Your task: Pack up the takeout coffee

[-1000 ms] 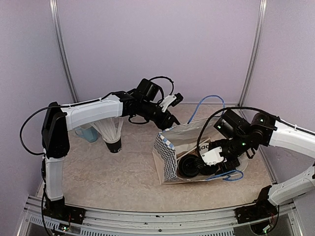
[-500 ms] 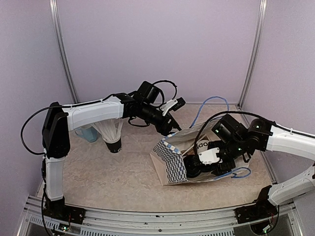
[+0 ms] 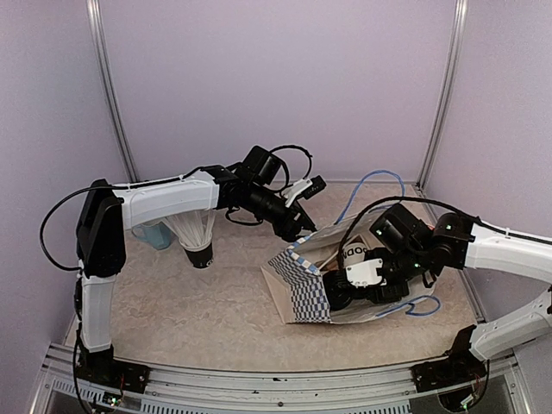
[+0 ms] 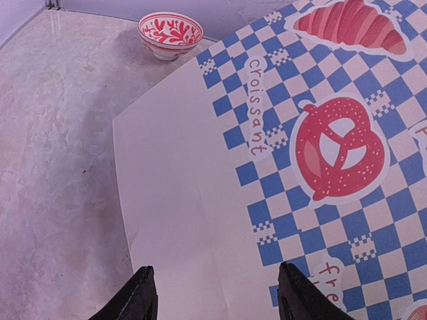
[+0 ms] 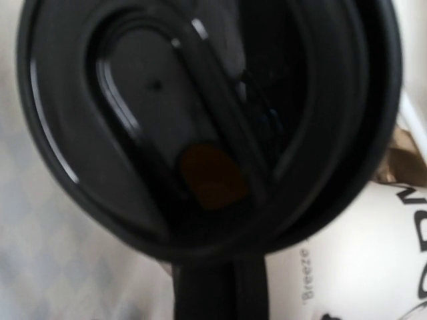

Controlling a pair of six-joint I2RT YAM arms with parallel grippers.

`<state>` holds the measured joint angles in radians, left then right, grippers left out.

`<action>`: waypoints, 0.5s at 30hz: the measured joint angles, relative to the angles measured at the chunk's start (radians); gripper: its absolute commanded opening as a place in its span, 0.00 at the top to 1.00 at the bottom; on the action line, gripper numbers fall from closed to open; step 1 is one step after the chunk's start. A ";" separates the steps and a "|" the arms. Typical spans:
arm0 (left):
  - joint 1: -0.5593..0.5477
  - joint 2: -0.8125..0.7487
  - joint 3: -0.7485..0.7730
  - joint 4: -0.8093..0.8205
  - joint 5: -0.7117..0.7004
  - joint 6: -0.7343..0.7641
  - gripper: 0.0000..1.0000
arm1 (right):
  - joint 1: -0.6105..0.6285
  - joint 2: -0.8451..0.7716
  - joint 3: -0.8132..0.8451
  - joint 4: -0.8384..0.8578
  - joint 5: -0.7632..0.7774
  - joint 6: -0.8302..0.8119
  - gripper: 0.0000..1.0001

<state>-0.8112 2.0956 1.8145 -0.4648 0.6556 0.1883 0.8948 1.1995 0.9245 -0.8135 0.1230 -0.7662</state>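
Cup (image 3: 354, 253) inside bag (image 3: 302, 280); left jaws apart near bag edge.

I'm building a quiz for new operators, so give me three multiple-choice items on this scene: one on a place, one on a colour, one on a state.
1. Where is the light-blue mug? A in the bag B behind the left arm C on top of the bag
2. Checks on the paper bag are: A blue B green C black
3. The bag: A stands upright, shut B is folded flat C lies on its side, open
Answers: B, it peeks from behind the arm; A, blue squares surround the pretzel print; C, a white cup shows in its sideways mouth.
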 measured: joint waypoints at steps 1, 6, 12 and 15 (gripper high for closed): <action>0.000 0.000 0.000 0.000 0.000 0.000 0.40 | 0.000 0.001 0.000 0.003 0.003 0.000 0.37; 0.000 0.000 0.000 0.000 0.001 0.001 0.40 | -0.008 0.016 0.000 0.021 0.008 0.000 0.52; 0.000 0.000 0.000 -0.001 0.003 0.002 0.40 | -0.026 0.043 0.013 0.027 -0.004 0.001 0.69; 0.000 0.000 0.000 -0.001 0.003 0.003 0.40 | -0.034 0.047 0.018 0.029 -0.009 0.001 0.75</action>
<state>-0.8112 2.0956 1.8145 -0.4656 0.6590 0.1913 0.8608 1.2469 0.9428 -0.7845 0.1143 -0.7650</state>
